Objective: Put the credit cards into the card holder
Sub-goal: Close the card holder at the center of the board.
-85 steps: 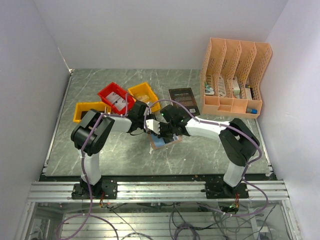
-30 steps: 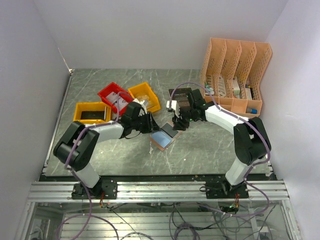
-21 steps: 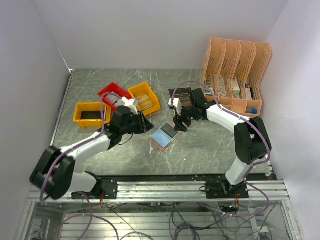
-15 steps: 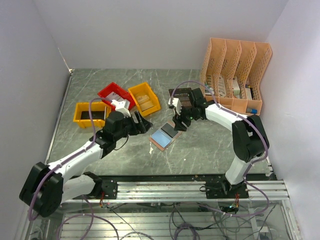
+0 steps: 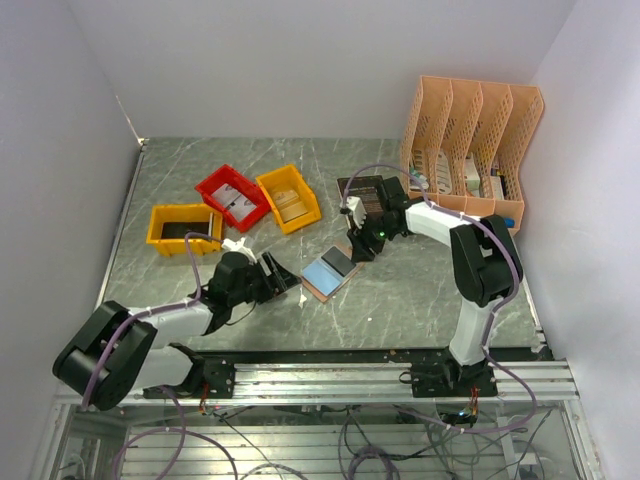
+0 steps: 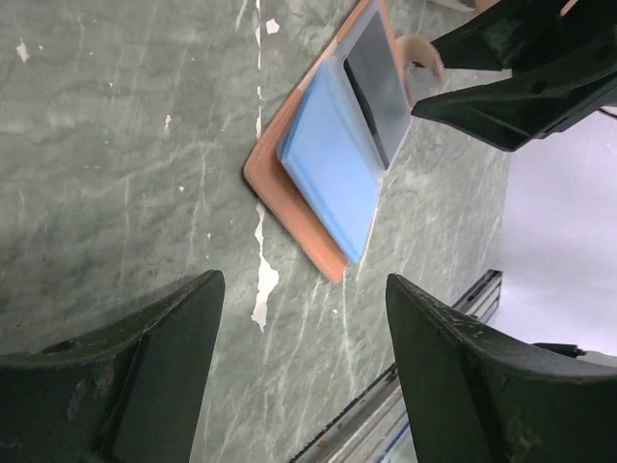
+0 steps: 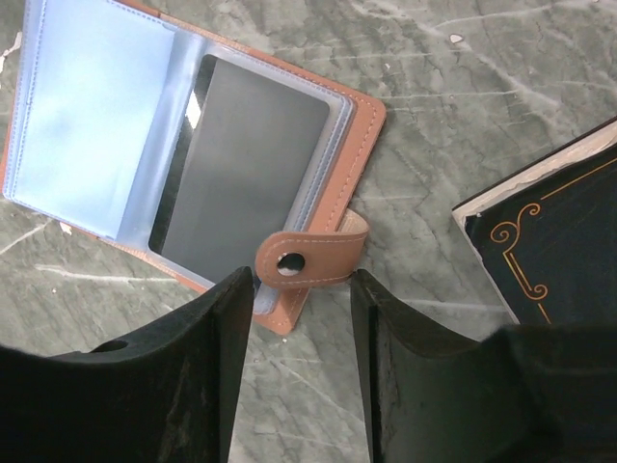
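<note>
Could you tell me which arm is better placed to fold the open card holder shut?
Right, probably: the right gripper hangs open directly over the snap strap of the card holder, while the left gripper, also open, sits off to one side of it.

Soft, even light is falling from overhead in the top view, casting only faint shadows on the table [image 5: 400, 300]. In both wrist views the fingers [image 6: 125, 386] [image 7: 145, 386] are looming dark and slightly blurred along the lower edge. The holder [image 7: 364, 111] is showing sharp, and a small glint is shining on its sleeve [image 7: 174, 174], left of centre.
</note>
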Action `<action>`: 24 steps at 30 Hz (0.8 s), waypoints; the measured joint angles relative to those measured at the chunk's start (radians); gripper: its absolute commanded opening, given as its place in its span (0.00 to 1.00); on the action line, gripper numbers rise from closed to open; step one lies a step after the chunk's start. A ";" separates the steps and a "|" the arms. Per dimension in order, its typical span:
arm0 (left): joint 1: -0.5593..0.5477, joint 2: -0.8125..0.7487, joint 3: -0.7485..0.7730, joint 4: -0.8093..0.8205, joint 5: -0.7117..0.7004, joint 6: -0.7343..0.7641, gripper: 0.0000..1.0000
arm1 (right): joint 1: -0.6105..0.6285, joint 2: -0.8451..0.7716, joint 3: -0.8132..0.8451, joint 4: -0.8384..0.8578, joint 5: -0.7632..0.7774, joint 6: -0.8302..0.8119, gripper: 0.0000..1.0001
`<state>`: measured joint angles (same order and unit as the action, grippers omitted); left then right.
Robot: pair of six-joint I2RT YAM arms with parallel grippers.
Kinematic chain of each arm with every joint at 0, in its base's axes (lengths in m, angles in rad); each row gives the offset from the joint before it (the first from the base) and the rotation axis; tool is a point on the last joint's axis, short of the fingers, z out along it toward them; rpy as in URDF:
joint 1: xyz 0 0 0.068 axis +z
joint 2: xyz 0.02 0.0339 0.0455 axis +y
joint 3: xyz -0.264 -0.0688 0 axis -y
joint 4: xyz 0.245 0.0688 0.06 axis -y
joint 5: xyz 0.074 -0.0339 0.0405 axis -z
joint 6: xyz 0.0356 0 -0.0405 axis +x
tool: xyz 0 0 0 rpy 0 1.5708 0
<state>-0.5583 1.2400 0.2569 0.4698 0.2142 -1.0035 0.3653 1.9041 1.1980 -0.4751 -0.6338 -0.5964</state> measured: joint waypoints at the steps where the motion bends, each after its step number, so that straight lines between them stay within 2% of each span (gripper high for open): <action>1: 0.000 -0.004 -0.006 0.002 -0.001 -0.017 0.79 | -0.001 0.005 0.004 -0.005 -0.002 0.005 0.41; 8: -0.032 -0.021 -0.008 0.040 -0.036 -0.100 0.80 | -0.010 0.046 0.038 -0.021 -0.026 0.040 0.39; 19: -0.126 0.086 -0.008 0.066 -0.136 -0.183 0.79 | -0.027 0.047 0.032 -0.002 -0.037 0.089 0.38; 24: -0.166 0.100 -0.005 0.078 -0.202 -0.214 0.79 | -0.031 0.039 0.000 0.069 -0.044 0.146 0.27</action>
<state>-0.7238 1.3396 0.2520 0.5480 0.0120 -1.2171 0.3347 1.9434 1.1980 -0.4057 -0.6777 -0.4507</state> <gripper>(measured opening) 0.795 0.334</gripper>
